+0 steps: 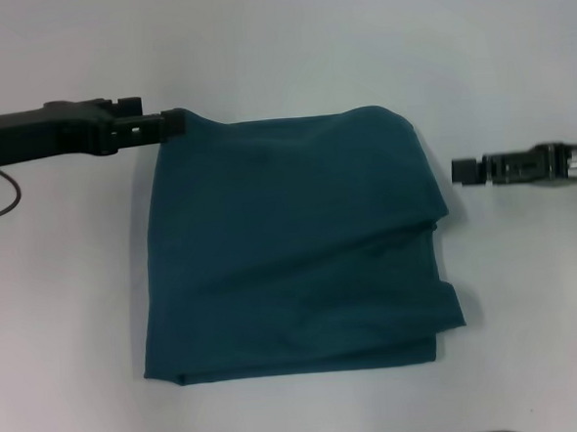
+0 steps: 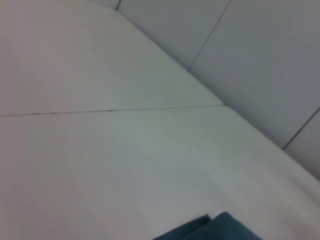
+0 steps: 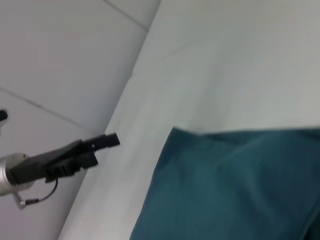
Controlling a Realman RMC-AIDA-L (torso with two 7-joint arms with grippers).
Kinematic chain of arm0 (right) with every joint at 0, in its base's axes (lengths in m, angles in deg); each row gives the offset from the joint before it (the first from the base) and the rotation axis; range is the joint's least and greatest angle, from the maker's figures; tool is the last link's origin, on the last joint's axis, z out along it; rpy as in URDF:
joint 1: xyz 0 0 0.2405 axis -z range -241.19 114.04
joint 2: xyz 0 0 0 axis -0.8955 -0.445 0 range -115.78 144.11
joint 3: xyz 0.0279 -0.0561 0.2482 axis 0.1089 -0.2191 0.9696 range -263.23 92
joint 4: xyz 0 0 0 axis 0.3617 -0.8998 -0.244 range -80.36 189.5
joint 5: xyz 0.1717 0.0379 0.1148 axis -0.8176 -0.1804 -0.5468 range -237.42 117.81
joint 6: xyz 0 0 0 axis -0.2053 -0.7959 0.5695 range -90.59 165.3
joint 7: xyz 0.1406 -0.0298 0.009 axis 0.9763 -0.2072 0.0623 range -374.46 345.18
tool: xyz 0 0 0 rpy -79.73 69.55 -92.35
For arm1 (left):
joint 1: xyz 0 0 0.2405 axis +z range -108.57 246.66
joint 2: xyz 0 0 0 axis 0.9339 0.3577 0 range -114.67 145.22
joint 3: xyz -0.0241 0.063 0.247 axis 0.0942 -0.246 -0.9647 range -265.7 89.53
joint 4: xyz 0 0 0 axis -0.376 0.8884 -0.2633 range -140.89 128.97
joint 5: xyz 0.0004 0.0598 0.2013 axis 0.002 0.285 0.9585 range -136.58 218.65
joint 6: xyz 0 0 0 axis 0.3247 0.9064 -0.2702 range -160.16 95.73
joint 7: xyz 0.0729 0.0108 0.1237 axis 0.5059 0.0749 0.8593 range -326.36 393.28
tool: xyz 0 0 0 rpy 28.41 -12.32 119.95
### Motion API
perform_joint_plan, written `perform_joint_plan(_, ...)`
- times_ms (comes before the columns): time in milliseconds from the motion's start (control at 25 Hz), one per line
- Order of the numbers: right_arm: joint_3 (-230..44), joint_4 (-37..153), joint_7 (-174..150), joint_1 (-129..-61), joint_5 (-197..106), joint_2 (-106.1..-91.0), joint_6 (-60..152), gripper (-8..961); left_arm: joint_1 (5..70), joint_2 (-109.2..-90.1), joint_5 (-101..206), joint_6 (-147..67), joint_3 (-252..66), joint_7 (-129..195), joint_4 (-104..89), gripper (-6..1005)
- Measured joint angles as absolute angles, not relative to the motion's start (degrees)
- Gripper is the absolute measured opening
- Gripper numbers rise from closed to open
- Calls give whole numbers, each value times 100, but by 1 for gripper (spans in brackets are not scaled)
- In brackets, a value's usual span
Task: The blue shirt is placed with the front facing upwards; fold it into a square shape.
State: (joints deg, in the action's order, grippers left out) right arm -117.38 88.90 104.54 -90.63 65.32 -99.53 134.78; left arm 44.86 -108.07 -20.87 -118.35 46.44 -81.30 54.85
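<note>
**Folded blue shirt between two grippers on the bench**

Lying flat on the white bench (image 1: 69, 317), folded into a rough square with plain teal cloth upward: the blue shirt (image 1: 295, 245). No lettering or neck showing on the exposed face. Layered edges stepping out at the side and near corner facing the right gripper.

At the far corner of the blue shirt, well above the cloth and not touching it: the left gripper (image 1: 172, 124), reaching in level from the robot's left. Fingertips wide apart, not pinching the corner. In the right wrist view the same gripper appears just apart from the shirt's corner, with a strip of bench between. A dark cable (image 1: 3, 199) looping beneath that arm.

On the opposite side, near the shirt's edge but clear of it: the right gripper (image 1: 459, 171), pointing toward the cloth, holding nothing, fingers narrow as far as can be made out.
</note>
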Motion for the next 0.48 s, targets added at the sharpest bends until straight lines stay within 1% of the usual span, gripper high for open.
perform_joint_plan(280, -11766, 8884, 10436, -8908, 6673, -9979, 13675, 519, 4577, -10801, -2310, -12319, 5026, -7790, 5286, 848)
perform_joint_plan(480, -11754, 8875, 10287, -9010, 6644, -10181, 13534, 516, 4528, -10818, -2323, -12452, 5076, -7501, 4911, 847)
